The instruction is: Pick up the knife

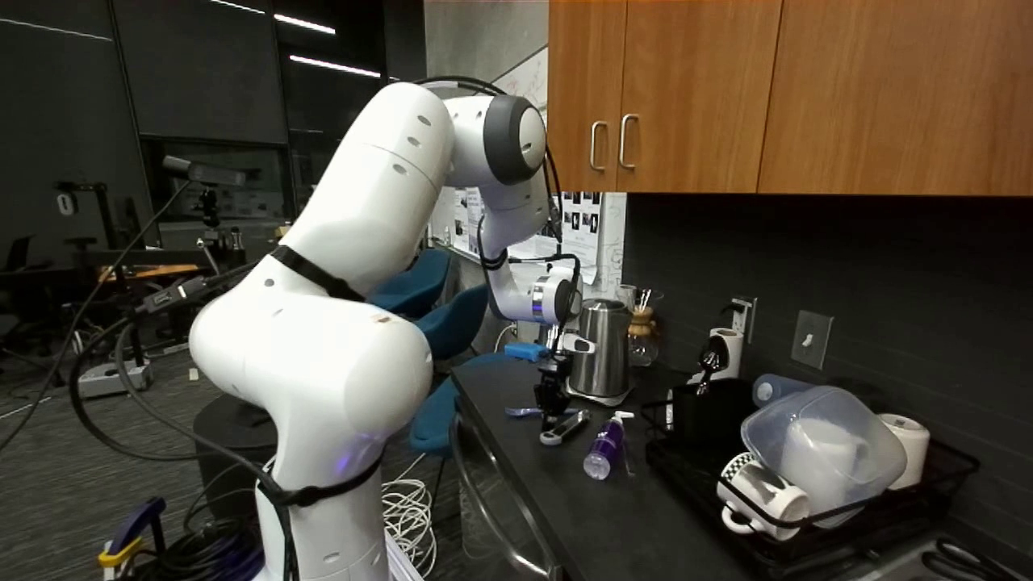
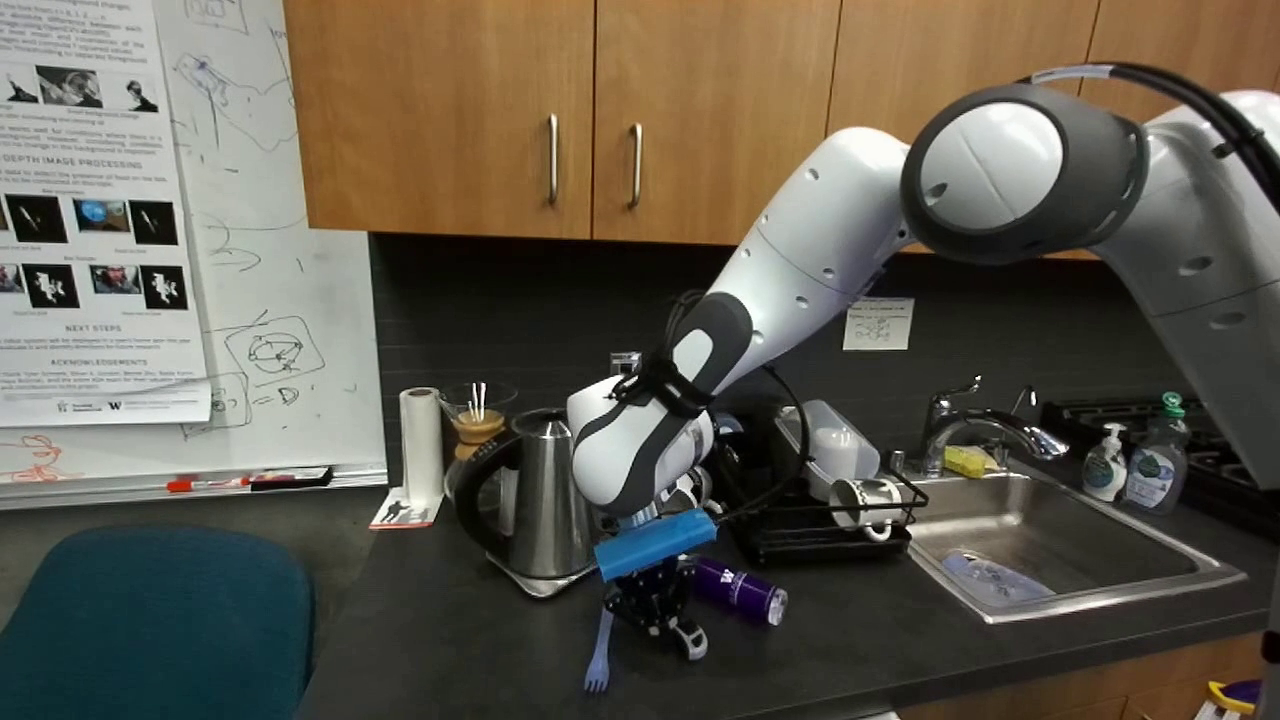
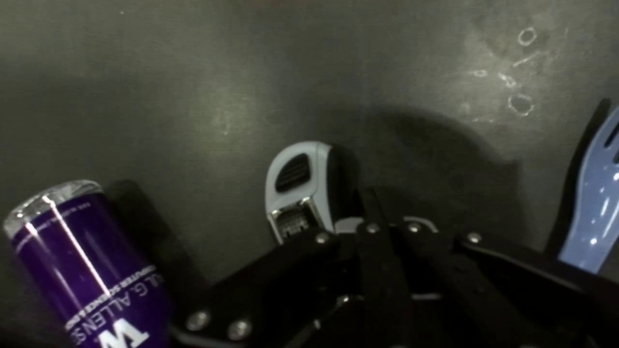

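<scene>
In the wrist view, a light-grey and black plastic utility knife lies on the dark grey desk, partly hidden, just beside the fingers of the black gripper, at their ten o'clock. Those fingers look narrow, drawn close together; whether they touch the knife, I cannot tell. At nine o'clock lies a shiny purple cylindrical bottle; at three o'clock, a glossy pale-blue fork, its tines clear in an exterior view.

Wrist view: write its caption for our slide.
Jaws partly hide a gray-and-black tool, flanked by a purple container and a cropped light-blue fork.
</scene>
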